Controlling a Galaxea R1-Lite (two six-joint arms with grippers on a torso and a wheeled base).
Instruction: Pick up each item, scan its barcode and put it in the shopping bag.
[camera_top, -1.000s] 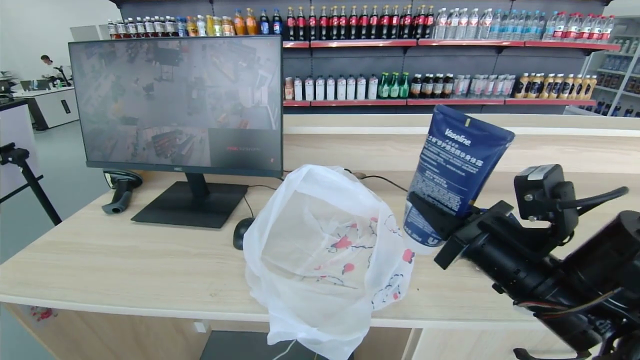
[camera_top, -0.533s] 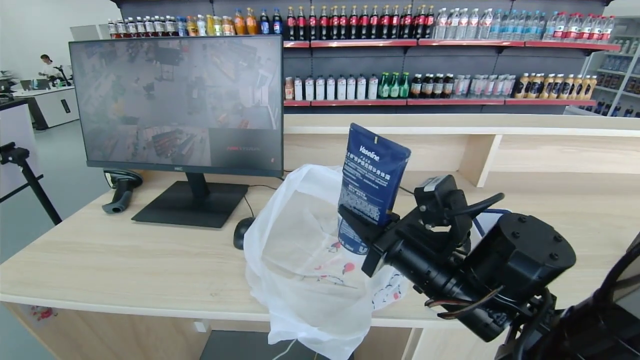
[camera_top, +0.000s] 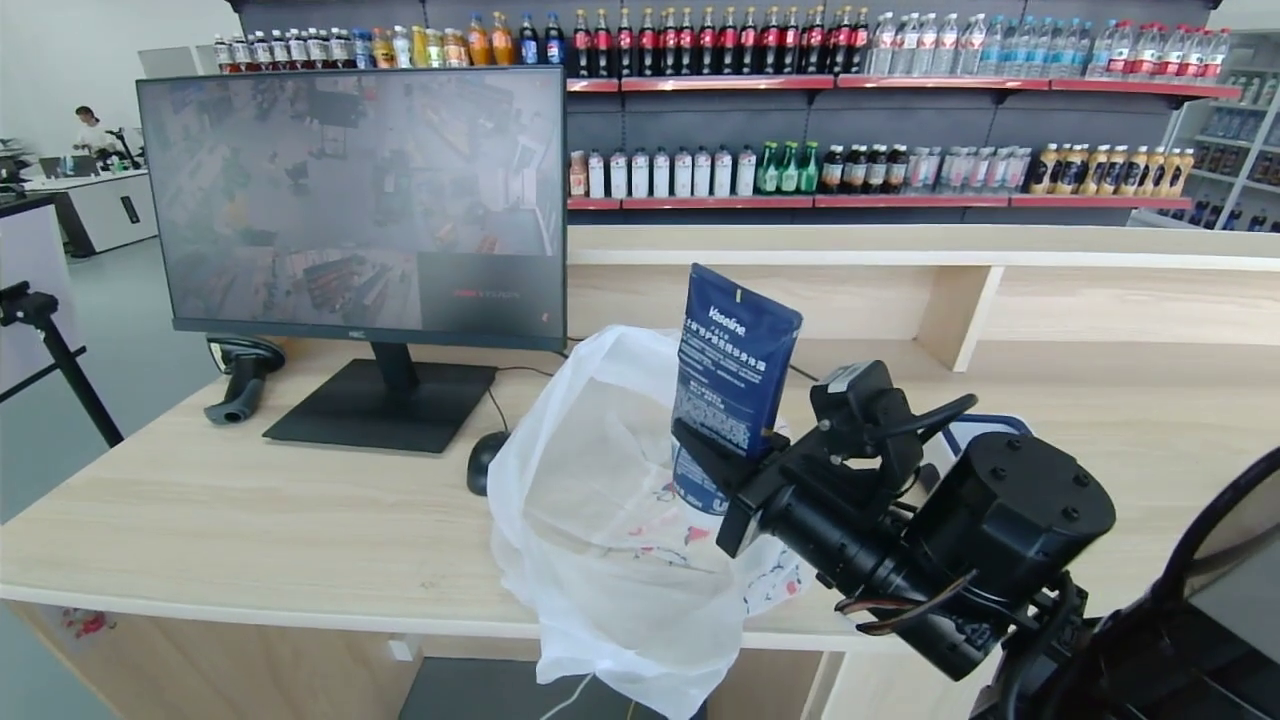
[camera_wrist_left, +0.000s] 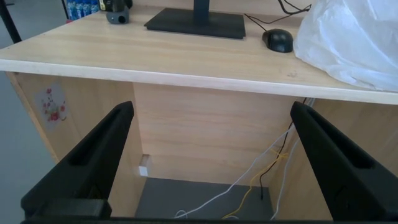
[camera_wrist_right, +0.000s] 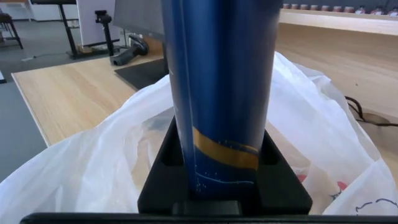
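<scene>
My right gripper (camera_top: 722, 458) clamped on lower end of blue tube (camera_top: 736, 365), tube upright over open shopping bag (camera_top: 600, 480). Tube likely light, soft, slick; grip low near stiffer cap end, squeeze gently. Left gripper (camera_wrist_left: 210, 155) fingers apart, empty, below counter (camera_wrist_left: 186, 59) edge.

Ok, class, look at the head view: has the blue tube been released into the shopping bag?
No, the right gripper is shut on the blue tube, holding it upright at the shopping bag's mouth.
</scene>
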